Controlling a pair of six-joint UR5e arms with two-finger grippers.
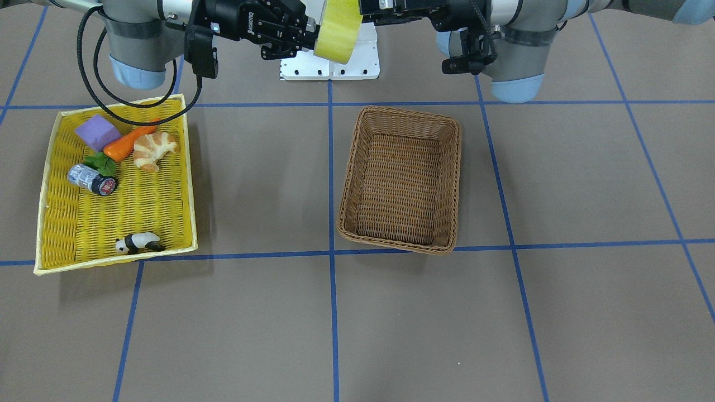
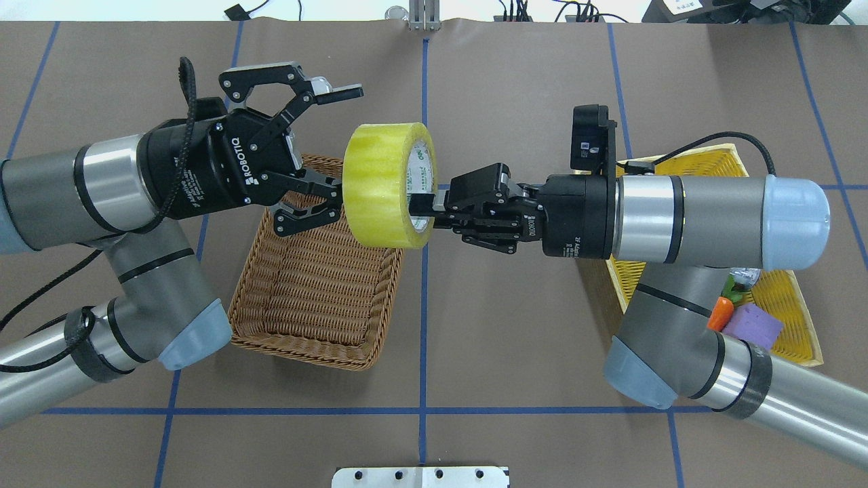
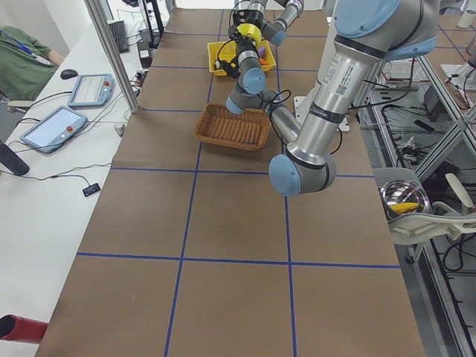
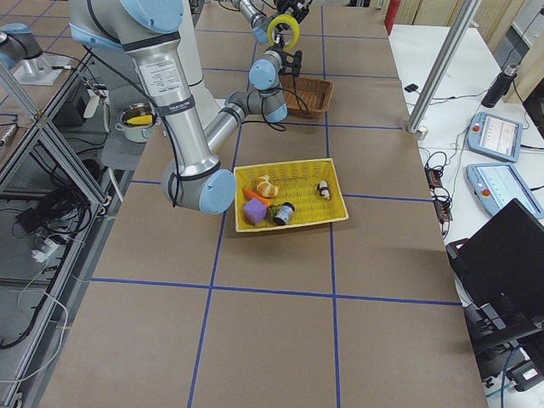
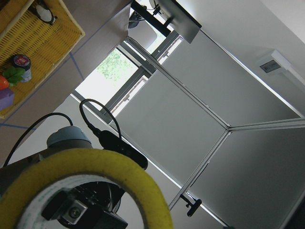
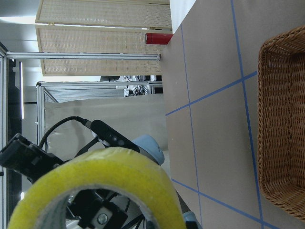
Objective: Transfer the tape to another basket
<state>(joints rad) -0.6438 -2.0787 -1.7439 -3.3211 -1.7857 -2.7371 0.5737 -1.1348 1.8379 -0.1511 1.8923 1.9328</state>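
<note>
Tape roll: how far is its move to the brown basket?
Done: the yellow packing-tape roll is out of the shallow yellow woven tray. In hand: the right hand grips it aloft, the open left hand beside it. Left: placing it in the empty brown wicker basket.

One tape (image 1: 338, 30), one basket (image 1: 349, 187), one yellow tray (image 1: 131, 209). In the tray: one purple block (image 1: 98, 132), one carrot (image 1: 124, 146), one croissant (image 1: 153, 149), one can (image 1: 89, 178), one panda (image 1: 138, 243).

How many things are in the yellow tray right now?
5. A purple block, carrot and croissant cluster at the tray's end nearest the robot, a small can sits beside them, and a toy panda lies alone at the opposite end. Nothing seems hidden.
</note>
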